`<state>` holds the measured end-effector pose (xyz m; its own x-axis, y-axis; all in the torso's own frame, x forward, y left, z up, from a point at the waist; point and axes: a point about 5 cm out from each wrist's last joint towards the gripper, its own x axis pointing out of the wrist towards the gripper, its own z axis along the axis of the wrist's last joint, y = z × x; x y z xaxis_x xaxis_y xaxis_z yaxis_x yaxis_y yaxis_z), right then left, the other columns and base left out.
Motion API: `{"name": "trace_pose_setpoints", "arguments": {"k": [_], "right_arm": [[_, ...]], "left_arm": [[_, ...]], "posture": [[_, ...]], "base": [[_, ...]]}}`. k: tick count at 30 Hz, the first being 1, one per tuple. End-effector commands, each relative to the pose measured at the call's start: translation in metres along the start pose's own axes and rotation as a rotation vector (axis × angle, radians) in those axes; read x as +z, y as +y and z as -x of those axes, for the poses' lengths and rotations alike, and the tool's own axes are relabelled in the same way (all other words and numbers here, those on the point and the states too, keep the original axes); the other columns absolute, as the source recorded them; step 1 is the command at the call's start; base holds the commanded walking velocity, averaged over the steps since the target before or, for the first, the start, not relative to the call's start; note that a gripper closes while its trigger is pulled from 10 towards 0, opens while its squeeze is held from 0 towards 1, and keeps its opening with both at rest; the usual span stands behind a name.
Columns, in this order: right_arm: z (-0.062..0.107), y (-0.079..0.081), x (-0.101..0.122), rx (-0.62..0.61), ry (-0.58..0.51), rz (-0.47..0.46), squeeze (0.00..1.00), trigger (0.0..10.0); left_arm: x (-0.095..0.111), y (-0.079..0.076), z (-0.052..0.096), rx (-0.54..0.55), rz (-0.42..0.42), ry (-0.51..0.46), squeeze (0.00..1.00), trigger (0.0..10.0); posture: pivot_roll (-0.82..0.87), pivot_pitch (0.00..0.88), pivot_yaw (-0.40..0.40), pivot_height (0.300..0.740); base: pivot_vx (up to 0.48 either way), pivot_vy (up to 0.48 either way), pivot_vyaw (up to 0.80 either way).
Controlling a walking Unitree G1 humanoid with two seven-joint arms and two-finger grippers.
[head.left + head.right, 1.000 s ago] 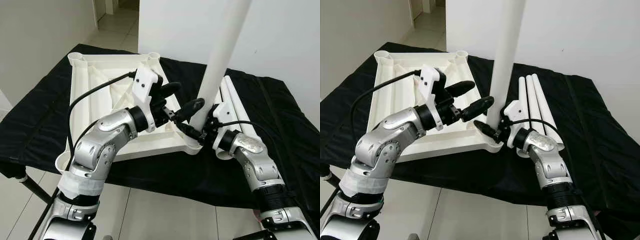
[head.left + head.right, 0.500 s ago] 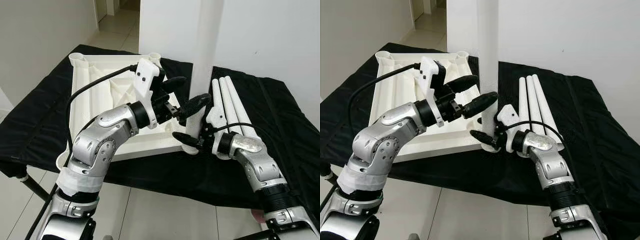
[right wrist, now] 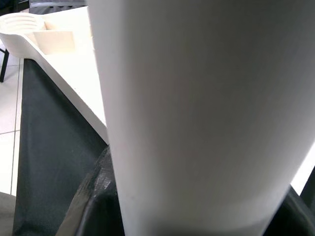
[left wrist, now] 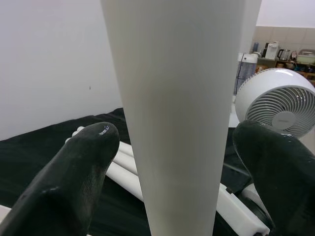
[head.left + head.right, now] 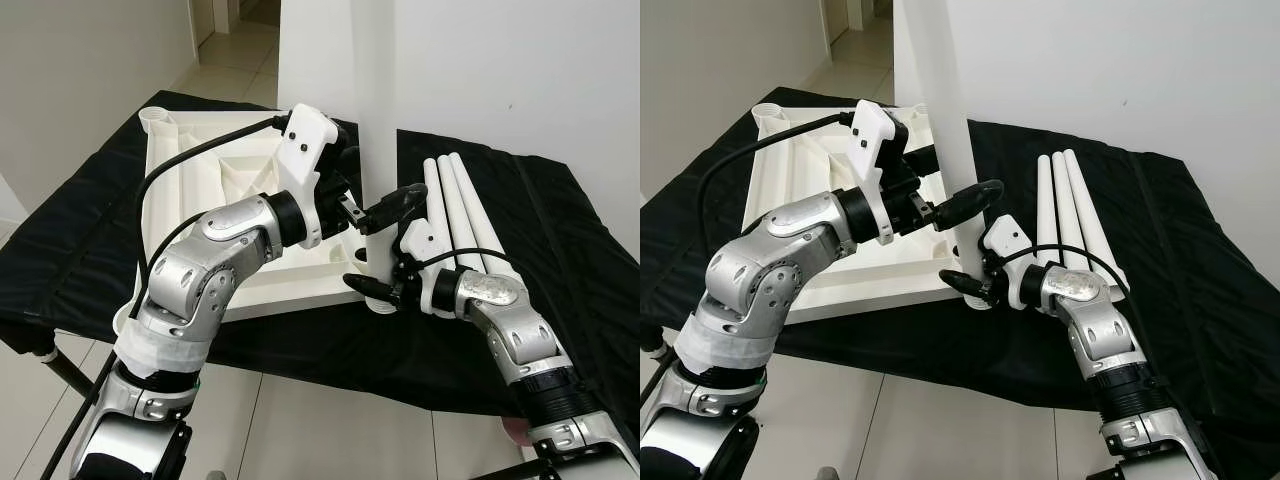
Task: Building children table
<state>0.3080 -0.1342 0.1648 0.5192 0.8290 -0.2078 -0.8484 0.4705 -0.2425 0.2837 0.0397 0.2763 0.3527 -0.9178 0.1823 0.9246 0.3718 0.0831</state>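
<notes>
A white tabletop [image 5: 200, 170] lies upside down on the black-covered table. A long white leg [image 5: 378, 150] stands nearly upright with its foot at the tabletop's near right corner [image 5: 378, 300]. My right gripper [image 5: 378, 285] is shut on the leg just above that corner; in the right wrist view the leg [image 3: 197, 108] is pressed between the black fingers [image 3: 98, 206]. Higher up, my left gripper [image 5: 368, 190] is open and straddles the leg. The left wrist view shows the leg [image 4: 182, 98] between both fingers [image 4: 74, 177] with a gap on each side.
Three spare white legs [image 5: 460, 200] lie side by side on the black cloth [image 5: 560, 230], right of the tabletop. White walls stand behind the table. The cloth's near edge drops to a tiled floor [image 5: 300, 420]. A white fan [image 4: 275, 98] stands beyond in the left wrist view.
The leg has swung from leaning right to nearly upright, my right gripper turning with its base. My left gripper has barely moved; the leg has come between its open fingers.
</notes>
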Motion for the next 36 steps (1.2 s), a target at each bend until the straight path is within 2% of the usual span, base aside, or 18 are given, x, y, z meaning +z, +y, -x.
{"name": "trace_pose_setpoints", "arguments": {"k": [1, 2, 3, 9, 11, 19, 20, 21, 22, 23, 24, 30, 32, 33, 36], "right_arm": [[0.0, -0.003, 0.008, -0.007, -0.005, 0.029, 0.0, 10.0], [0.0, -0.003, 0.008, -0.008, -0.005, 0.029, 0.0, 10.0], [0.0, -0.003, 0.008, -0.01, -0.006, 0.029, 0.0, 10.0], [-0.001, -0.004, 0.009, -0.018, -0.011, 0.033, 0.0, 10.0], [-0.002, -0.007, 0.01, -0.051, -0.026, 0.036, 0.0, 10.0], [-0.004, -0.018, 0.018, -0.148, -0.083, 0.022, 0.0, 10.0], [-0.005, -0.021, 0.02, -0.166, -0.098, 0.022, 0.48, 10.0], [-0.005, -0.021, 0.02, -0.166, -0.098, 0.022, 0.48, 10.0], [-0.005, -0.024, 0.022, -0.192, -0.117, -0.003, 1.0, 10.0], [-0.005, -0.025, 0.022, -0.197, -0.122, -0.013, 1.0, 10.0], [-0.005, -0.026, 0.023, -0.2, -0.126, -0.017, 1.0, 10.0], [-0.006, -0.027, 0.024, -0.229, -0.142, -0.018, 1.0, 10.0], [-0.01, -0.03, 0.026, -0.291, -0.162, -0.028, 1.0, 10.0], [-0.01, -0.03, 0.026, -0.291, -0.162, -0.028, 1.0, 10.0], [-0.018, -0.032, 0.03, -0.395, -0.194, -0.037, 1.0, 10.0]], "left_arm": [[-0.001, 0.005, -0.002, 0.087, 0.005, 0.019, 0.0, 4.3], [-0.001, 0.006, -0.002, 0.094, 0.007, 0.017, 0.0, 4.3], [0.0, 0.007, -0.002, 0.101, 0.009, 0.011, 0.0, 0.0], [0.001, 0.008, -0.003, 0.115, 0.005, 0.003, 0.0, 0.0], [0.003, 0.01, -0.003, 0.142, -0.026, 0.005, 0.0, 0.0], [0.008, 0.013, -0.004, 0.167, -0.064, 0.003, 0.0, 0.0], [0.01, 0.015, -0.005, 0.181, -0.065, 0.007, 0.0, 0.0], [0.01, 0.015, -0.005, 0.181, -0.065, 0.007, 0.0, 0.0], [0.012, 0.02, -0.006, 0.218, -0.069, 0.015, 0.0, 3.5], [0.012, 0.021, -0.006, 0.229, -0.07, 0.017, 0.0, 3.5], [0.013, 0.023, -0.006, 0.24, -0.069, 0.022, 0.0, 10.0], [0.014, 0.028, -0.007, 0.281, -0.066, 0.036, 0.0, 10.0], [0.014, 0.035, -0.01, 0.329, -0.057, 0.077, 0.0, 10.0], [0.014, 0.035, -0.01, 0.329, -0.057, 0.077, 0.0, 10.0], [0.017, 0.043, -0.013, 0.38, -0.032, 0.081, 0.0, 10.0]], "posture": [[-0.01, 0.0, -0.055, 0.74], [-0.01, 0.0, -0.055, 0.74], [-0.01, 0.0, -0.054, 0.74], [-0.01, 0.0, -0.055, 0.74], [-0.01, 0.0, -0.057, 0.74], [0.0, 0.0, -0.06, 0.74], [0.0, 0.0, -0.06, 0.74], [0.0, 0.0, -0.06, 0.74], [0.0, 0.0, -0.06, 0.74], [0.0, 0.0, -0.06, 0.74], [0.0, 0.0, -0.06, 0.74], [0.0, 0.0, -0.06, 0.74], [0.0, 0.0, -0.059, 0.74], [0.0, 0.0, -0.059, 0.74], [0.0, 0.0, -0.061, 0.74]], "base": [[0.0, 0.0, 0.0], [0.0, 0.0, 0.0], [0.0, 0.0, 0.0], [0.0, 0.0, 0.0], [0.0, 0.0, 0.0], [0.0, 0.0, 0.0], [0.0, 0.0, 0.0], [0.0, 0.0, 0.0], [0.0, 0.0, 0.0], [0.0, 0.0, 0.0], [0.0, 0.0, 0.0], [0.0, 0.0, 0.0], [0.0, 0.0, 0.0], [0.0, 0.0, 0.0], [0.0, 0.0, 0.0]]}}
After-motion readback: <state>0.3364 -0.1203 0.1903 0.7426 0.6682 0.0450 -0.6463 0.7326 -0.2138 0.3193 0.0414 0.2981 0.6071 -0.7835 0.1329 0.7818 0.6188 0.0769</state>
